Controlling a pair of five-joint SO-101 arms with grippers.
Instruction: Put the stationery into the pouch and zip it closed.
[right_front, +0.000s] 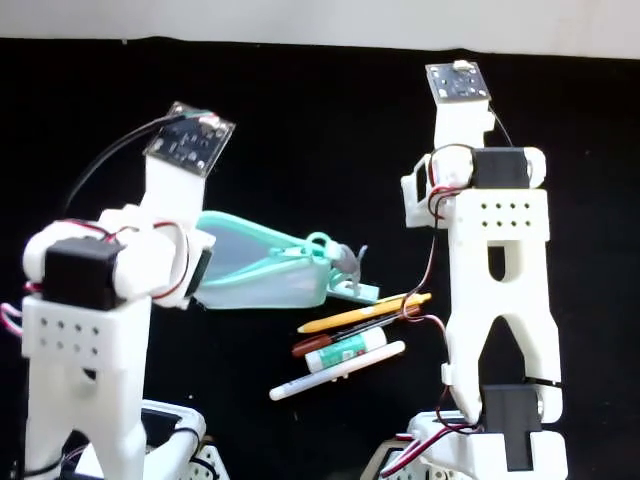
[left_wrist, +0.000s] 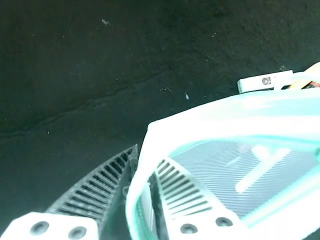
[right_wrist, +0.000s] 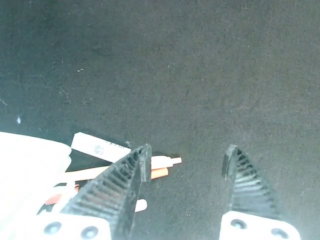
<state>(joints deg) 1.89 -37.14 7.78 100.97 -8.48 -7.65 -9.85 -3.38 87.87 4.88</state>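
A translucent teal pouch (right_front: 262, 268) hangs lifted over the black table, with my left gripper (right_front: 225, 262) shut on its near edge. In the left wrist view the pouch rim (left_wrist: 225, 117) runs between the ribbed fingers (left_wrist: 100, 187), and one finger shows through the plastic. Beside the pouch lie a yellow pen (right_front: 362, 314), a dark red pen (right_front: 335, 338), a green-labelled glue stick (right_front: 346, 352) and a white marker (right_front: 336, 372). My right gripper (right_wrist: 187, 152) hovers open over the mat, with pen tips (right_wrist: 165, 161) just beside one finger.
The right arm (right_front: 495, 230) stands upright to the right of the stationery pile. A grey zipper pull (right_front: 350, 260) and a teal tab (right_front: 357, 292) stick out at the pouch's far end. Black mat stretches behind the arms.
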